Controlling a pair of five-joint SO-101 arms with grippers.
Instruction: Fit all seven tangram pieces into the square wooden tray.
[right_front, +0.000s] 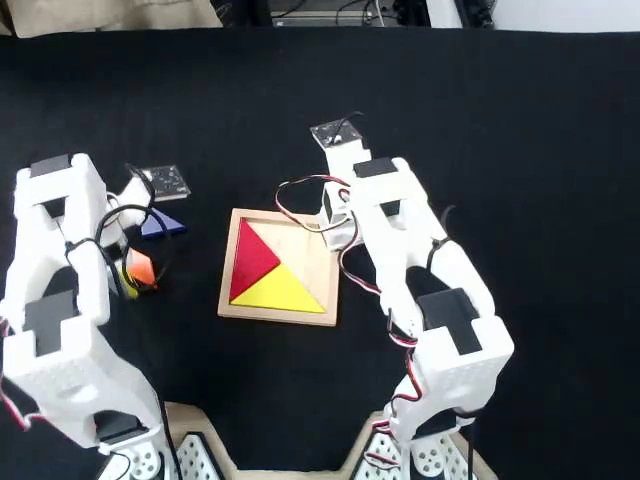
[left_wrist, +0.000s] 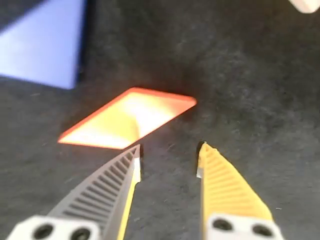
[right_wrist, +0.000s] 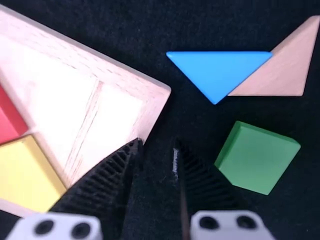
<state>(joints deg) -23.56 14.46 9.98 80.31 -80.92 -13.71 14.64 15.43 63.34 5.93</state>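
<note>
My left gripper (left_wrist: 167, 155) hung with its fingers apart and nothing between them, the orange parallelogram (left_wrist: 127, 119) lying flat on the black cloth just ahead of the tips, and a violet-blue triangle (left_wrist: 45, 45) beyond it. The piece was low and sharp-cornered, so I judged my main risk was closing on it skewed: one finger would catch a slanted edge, and the piece would spin or skid across the cloth instead of lifting. My right gripper (right_wrist: 156, 147) sat with only a narrow gap between its fingers, also empty, right beside the corner of the wooden tray (right_front: 280, 317). The tray lay mid-table between my arms, holding just the red triangle (right_front: 250, 258) and the yellow triangle (right_front: 280, 292). A careless drop or swing there could have knocked the rim and shifted the tray or unseated those two. The green square (right_wrist: 257, 157) lay near that gripper, and the blue triangle (right_wrist: 220, 72) touched the tan wooden triangle (right_wrist: 282, 67), so dragging one might have pulled the other along. Both arms heading for the tray together could also have clashed. I could make out no readable writing or label on the pieces, tray or cloth.
</note>
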